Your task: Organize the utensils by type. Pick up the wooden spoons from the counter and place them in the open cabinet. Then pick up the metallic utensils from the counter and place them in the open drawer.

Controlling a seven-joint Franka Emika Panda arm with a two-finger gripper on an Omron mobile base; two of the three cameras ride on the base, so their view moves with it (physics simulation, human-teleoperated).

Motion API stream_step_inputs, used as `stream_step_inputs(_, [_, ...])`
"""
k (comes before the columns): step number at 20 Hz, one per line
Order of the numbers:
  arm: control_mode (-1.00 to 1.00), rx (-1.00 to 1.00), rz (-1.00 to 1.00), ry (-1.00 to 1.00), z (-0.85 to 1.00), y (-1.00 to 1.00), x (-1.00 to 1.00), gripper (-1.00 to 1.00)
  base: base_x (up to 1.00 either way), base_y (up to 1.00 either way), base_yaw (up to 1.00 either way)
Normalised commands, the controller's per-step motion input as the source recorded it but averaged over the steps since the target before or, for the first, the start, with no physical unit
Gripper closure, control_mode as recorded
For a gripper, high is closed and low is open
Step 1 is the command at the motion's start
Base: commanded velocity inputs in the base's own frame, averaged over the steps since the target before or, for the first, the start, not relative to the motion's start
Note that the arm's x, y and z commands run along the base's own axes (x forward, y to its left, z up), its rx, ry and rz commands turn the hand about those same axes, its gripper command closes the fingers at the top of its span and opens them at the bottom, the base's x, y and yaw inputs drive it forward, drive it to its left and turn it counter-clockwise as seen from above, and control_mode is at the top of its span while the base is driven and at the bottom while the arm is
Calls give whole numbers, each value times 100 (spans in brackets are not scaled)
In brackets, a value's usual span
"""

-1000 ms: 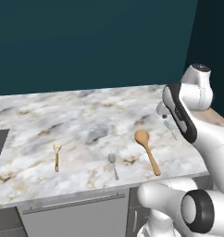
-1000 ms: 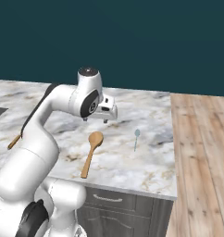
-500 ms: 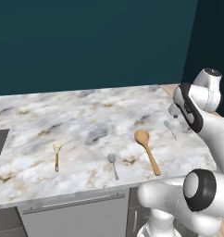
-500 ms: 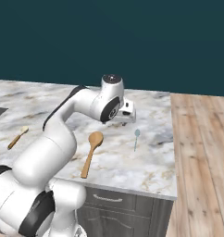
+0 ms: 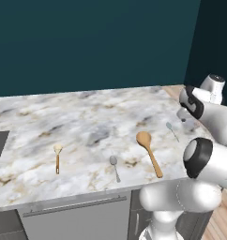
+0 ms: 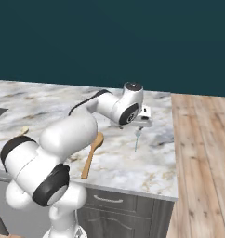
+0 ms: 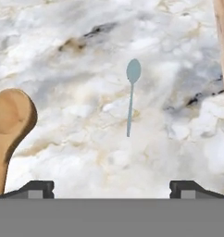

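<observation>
Slim blue-grey metal spoon (image 7: 131,95) lies flat on the marble counter (image 7: 86,41) directly ahead of the wide-open, empty gripper (image 7: 112,187), handle toward it, centred between the fingertips, with the big wooden spoon (image 7: 7,125) beside it.

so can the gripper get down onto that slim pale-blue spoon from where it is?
Probably yes. The gripper hangs open right above the slim spoon, which lies alone on bare counter. The big wooden spoon sits off to one side, apart from it.
</observation>
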Motion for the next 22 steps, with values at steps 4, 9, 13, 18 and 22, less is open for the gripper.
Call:
stream_step_inputs(4, [-100,-3,1,14,-38,-19,65,-100,0,0,0])
stream_step_inputs(9, [-100,-4,0,17,-44,0,71,-100,0,0,0])
stream_step_inputs(13, [-100,0,0,5,-53,0,50,-100,0,0,0])
stream_step_inputs(18, [-100,0,0,0,-56,0,31,-100,0,0,0])
stream_step_inputs(22, [-100,-1,0,0,-49,0,31,-100,0,0,0])
